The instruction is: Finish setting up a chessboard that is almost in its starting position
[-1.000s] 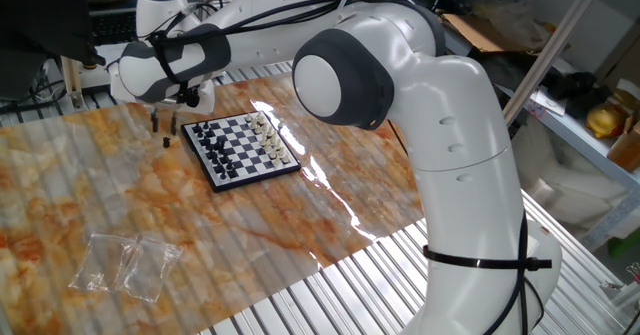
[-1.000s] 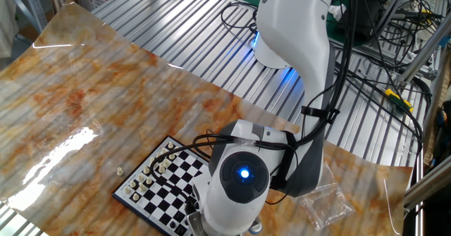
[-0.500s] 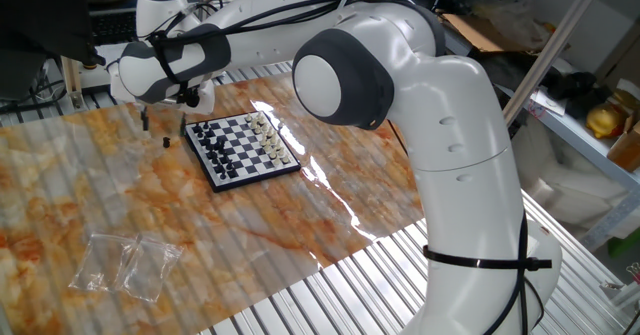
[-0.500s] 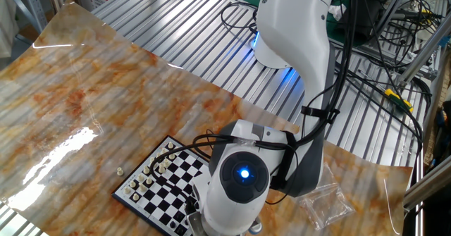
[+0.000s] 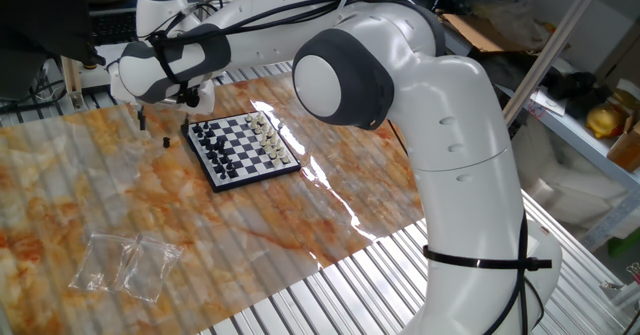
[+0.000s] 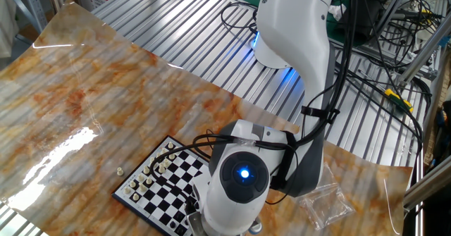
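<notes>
My gripper (image 5: 163,113) hangs above the counter (image 5: 90,185) just off the black-piece end of the chessboard (image 5: 242,147), its dark fingers (image 5: 142,118) pointing down and standing apart, nothing between them. Directly below sits one small dark piece (image 5: 164,141) on the marbled orange surface, outside the board's frame. The board lies flat near the counter's far edge, cream pieces lined along the opposite end. In the other fixed view my own arm blocks the gripper; the chessboard (image 6: 156,190) shows beside it, and a tiny pale piece (image 6: 120,171) stands alone on the counter just off its corner. A crumpled clear plastic bag (image 5: 125,262) lies well apart from the board.
</notes>
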Robot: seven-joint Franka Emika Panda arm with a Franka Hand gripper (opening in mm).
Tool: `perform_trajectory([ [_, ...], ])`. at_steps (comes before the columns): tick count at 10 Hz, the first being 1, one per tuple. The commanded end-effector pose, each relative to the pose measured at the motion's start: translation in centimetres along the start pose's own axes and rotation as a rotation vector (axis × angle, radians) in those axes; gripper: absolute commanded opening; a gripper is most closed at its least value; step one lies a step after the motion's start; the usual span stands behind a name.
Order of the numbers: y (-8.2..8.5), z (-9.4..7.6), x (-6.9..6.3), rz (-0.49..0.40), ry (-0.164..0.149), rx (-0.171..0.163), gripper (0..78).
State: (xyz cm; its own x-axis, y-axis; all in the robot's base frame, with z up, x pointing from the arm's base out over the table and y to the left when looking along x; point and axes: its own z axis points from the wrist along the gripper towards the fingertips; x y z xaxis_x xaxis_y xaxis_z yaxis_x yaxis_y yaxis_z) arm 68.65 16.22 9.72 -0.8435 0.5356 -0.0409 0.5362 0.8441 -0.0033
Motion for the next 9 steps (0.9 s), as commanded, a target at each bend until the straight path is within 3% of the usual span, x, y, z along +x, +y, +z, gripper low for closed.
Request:
perform_trajectory([
  [1, -0.1, 0.0, 0.0, 0.272, -0.009, 0.012, 77.5],
  [9, -0.2, 1.1, 0.4, 0.424, -0.011, 0.007, 77.5],
])
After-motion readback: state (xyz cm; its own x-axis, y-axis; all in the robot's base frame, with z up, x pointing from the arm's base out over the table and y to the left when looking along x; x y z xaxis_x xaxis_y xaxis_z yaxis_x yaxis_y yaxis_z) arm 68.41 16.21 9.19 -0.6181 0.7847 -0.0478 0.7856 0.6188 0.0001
